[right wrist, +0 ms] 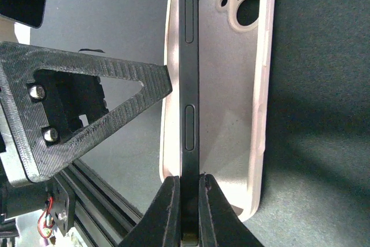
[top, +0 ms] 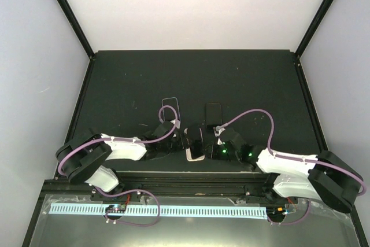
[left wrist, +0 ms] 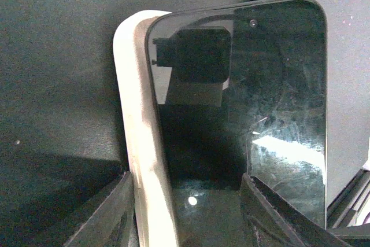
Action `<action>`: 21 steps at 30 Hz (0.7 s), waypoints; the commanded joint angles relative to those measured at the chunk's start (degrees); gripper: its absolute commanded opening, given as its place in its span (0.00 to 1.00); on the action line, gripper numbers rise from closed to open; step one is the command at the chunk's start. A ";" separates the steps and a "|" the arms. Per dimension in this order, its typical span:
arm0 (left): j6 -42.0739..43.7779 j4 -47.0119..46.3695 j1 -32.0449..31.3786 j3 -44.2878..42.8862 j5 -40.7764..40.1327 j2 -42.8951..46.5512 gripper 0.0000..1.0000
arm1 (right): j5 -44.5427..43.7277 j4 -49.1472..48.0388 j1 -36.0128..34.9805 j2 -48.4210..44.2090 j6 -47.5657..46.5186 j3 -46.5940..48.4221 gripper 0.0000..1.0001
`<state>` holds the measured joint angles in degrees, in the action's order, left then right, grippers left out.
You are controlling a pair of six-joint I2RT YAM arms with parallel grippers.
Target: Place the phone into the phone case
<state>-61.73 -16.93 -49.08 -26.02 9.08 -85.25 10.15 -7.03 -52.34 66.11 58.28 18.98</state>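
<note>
The job is partway done. The phone (right wrist: 189,85) is not seated yet. In the right wrist view it stands on its long edge, running up the middle of the frame, with its side buttons facing the camera. The pale case (right wrist: 231,114) lies open on the dark desk (top: 144,79) just right of it, camera cut-outs at the top of the frame. The phone's lower edge seems to rest inside the case near its left wall, but I cannot tell whether that edge is tucked under the lip.

The right pincer (right wrist: 185,201), at the bottom of that frame, is closed tight on the near end of the phone and holds it upright.

In the left wrist view the left pincer (left wrist: 185,180) stands about half open. Its two fingers straddle the near end of the case and the tilted phone. One finger (left wrist: 115,212) lies against the case's outer wall at lower left. Whether it grips anything I cannot tell.

From above, all of this sits low in the middle of the frame, between the two arms.

Still to do, as I judge it: tip the phone flat into the case and press its corners home.
</note>
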 commanded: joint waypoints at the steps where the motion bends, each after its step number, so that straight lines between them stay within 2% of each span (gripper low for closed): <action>1: -1.10 -2.49 -0.11 0.60 1.36 -0.73 0.51 | 0.84 -2.90 0.31 2.90 1.25 -0.18 0.05; 7: -2.06 -3.89 -0.94 0.94 1.44 -1.23 0.46 | 6.18 -10.46 0.66 8.28 3.37 -1.26 0.07; 13: -2.23 -4.45 -1.37 1.24 1.40 -1.35 0.38 | 8.34 -12.69 1.22 14.10 2.83 -0.99 0.08; 18: -1.81 -3.37 -1.37 1.86 0.28 0.15 0.34 | 6.09 -9.01 1.64 12.55 0.32 -0.35 0.11; 21: -1.45 -2.92 -1.37 2.20 -0.07 0.76 0.33 | 3.25 -3.94 1.66 9.64 -2.18 0.70 0.20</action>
<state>-63.42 -18.13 -49.15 -24.38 5.82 -85.19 17.12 -17.17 -50.11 77.19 60.25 18.52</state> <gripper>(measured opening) 0.338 0.156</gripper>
